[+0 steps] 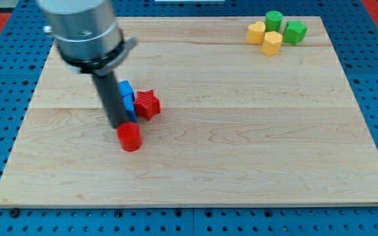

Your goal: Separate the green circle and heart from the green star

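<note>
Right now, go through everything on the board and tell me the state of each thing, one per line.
My tip: down on the board, just above the red cylinder.
Red cylinder: upright, at my tip.
Red star: flat, touching the blue block.
Blue block: partly hidden behind my rod.
Two green blocks: clustered at the view's top right.
Two yellow blocks: same cluster.

Wooden board [241,144] carrying scattered coloured blocks

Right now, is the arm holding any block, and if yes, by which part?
Nothing is held. My tip is a bare rod that cannot grasp; its end sits at the red block, beside the blue block and the red star.
</note>
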